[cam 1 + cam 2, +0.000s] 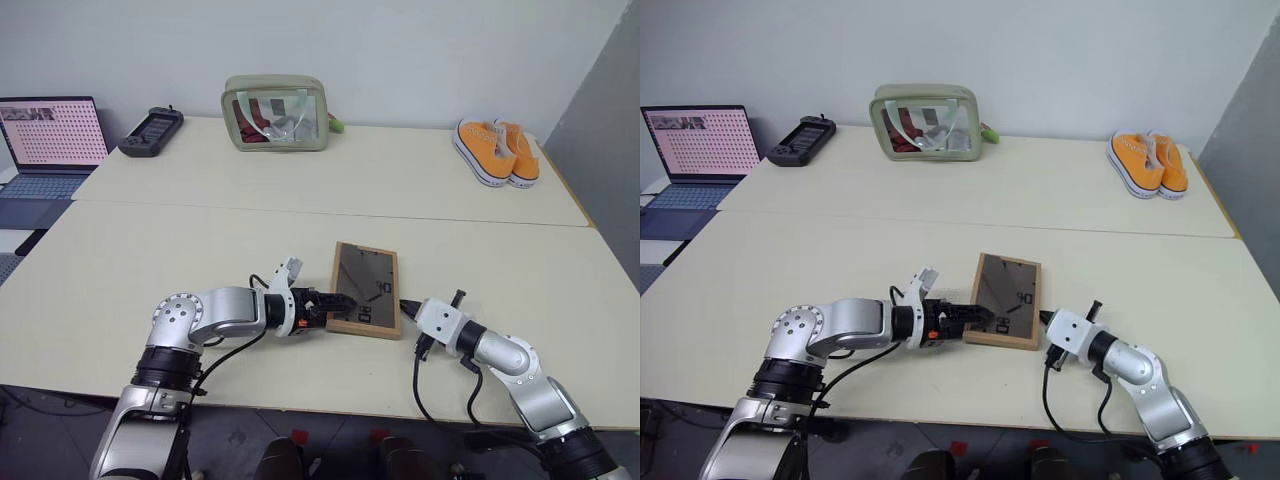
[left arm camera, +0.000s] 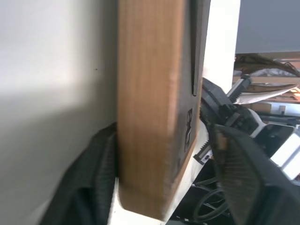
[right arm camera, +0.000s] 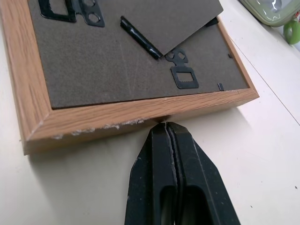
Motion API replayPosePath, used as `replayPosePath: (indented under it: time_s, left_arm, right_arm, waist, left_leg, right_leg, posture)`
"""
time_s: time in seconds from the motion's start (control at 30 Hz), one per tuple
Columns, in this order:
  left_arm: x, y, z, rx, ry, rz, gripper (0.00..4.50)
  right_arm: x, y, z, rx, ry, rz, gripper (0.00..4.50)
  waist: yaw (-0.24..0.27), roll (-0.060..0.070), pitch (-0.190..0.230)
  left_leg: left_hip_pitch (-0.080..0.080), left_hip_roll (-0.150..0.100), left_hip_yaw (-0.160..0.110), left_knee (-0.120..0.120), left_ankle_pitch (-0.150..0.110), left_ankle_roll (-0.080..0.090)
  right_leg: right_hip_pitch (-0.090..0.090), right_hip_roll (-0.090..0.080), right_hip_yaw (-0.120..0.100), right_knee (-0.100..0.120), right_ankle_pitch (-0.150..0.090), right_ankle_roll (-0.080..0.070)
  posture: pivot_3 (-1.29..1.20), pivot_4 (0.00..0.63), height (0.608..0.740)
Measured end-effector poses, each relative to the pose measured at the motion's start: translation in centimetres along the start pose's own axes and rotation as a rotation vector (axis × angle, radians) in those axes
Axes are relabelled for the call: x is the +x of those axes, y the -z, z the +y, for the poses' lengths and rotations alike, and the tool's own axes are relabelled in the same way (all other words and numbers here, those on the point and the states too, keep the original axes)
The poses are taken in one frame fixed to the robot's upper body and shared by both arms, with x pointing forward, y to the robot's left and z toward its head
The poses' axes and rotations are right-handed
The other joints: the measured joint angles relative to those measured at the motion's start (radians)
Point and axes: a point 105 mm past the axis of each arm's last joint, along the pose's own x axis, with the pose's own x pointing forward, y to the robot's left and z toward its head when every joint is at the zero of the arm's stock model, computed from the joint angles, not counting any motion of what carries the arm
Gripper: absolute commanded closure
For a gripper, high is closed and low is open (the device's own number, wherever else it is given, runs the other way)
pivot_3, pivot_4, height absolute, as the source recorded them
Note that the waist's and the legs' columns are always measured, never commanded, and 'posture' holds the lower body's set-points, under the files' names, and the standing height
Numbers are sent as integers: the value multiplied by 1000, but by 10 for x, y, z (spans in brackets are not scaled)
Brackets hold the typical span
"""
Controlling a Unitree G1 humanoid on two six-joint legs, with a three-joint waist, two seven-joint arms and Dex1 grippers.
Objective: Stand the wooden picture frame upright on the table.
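Note:
The wooden picture frame lies on the table near its front edge, dark grey back panel and prop leg facing up. My left gripper is at the frame's near left corner. In the left wrist view one finger is under the light-wood edge and the other is over the dark panel, closing on the frame. My right gripper is shut with nothing in it, its tips against the frame's right edge near the front corner.
At the back of the table stand an open laptop, a black handheld controller, a green see-through pouch and a pair of orange shoes. A seam crosses the tabletop behind the frame.

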Motion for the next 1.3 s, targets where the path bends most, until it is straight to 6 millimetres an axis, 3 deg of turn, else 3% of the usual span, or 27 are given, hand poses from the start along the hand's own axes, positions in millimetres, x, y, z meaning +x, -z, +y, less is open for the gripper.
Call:
replayPosePath:
  time_s: [0.2,0.63,0.7,0.9,0.97,1.03,1.13,1.2,1.23,1.3]
  left_arm:
    - [0,-1,-6,-6,47,-10,3143]
    - [0,-3,-7,7,71,-15,3180]
    - [-2,-13,-7,46,56,-46,3180]
    - [-33,-74,-7,245,3,-302,3180]
    - [-42,-87,-8,323,-8,-366,3180]
    - [-55,-99,-13,476,-23,-441,3180]
    - [-65,-106,-32,654,7,-502,3180]
    - [-69,-106,-45,776,23,-522,3180]
    - [-69,-103,-55,843,46,-522,3180]
    - [-69,-100,-63,913,65,-516,3180]
  right_arm:
    - [0,5,1,1,1,3,4500]
    - [-3,8,-2,-30,2,-3,4500]
    - [-7,11,-6,-45,3,14,4500]
    - [-26,25,-41,10,98,94,4500]
    - [-30,29,-53,79,142,110,4500]
    - [-35,28,-76,271,229,94,4500]
    - [-36,3,-103,445,279,-9,4320]
    - [-33,-33,-122,547,269,-139,4030]
    - [-35,-61,-133,554,255,-224,3699]
    - [-37,-94,-140,559,220,-312,3218]
  waist:
    - [1,0,0]
    - [1,0,0]
    - [2,0,0]
    - [0,0,0]
    - [1,0,1]
    - [0,0,1]
    - [3,0,1]
    - [0,2,3]
    - [2,2,3]
    - [3,2,3]
  left_leg:
    - [0,0,0,0,0,0]
    - [-1,0,0,0,0,0]
    - [-2,0,0,0,0,0]
    - [-4,0,0,-2,0,0]
    - [-7,0,0,-2,0,0]
    - [-15,0,0,-1,2,-4]
    - [-20,1,0,-1,3,-5]
    - [-23,1,0,-2,3,-5]
    - [-23,1,0,-2,3,-4]
    - [-25,1,-1,-2,2,-4]
  right_leg:
    - [1,0,0,-3,0,0]
    - [0,0,0,-4,0,1]
    - [0,0,0,-4,0,1]
    - [-3,0,0,-5,1,-1]
    - [-5,0,-1,-5,3,-3]
    - [-13,0,0,-4,3,-4]
    - [-18,0,-1,-3,3,-4]
    - [-22,0,-1,-3,3,-4]
    - [-21,0,-2,-3,3,-4]
    - [-22,1,-3,-3,3,-4]
  posture:
    - [0,150,740]
    - [0,150,740]
    - [0,150,740]
    - [0,150,740]
    - [0,150,740]
    - [0,150,740]
    - [0,150,740]
    - [0,150,740]
    - [0,150,740]
    - [0,150,740]
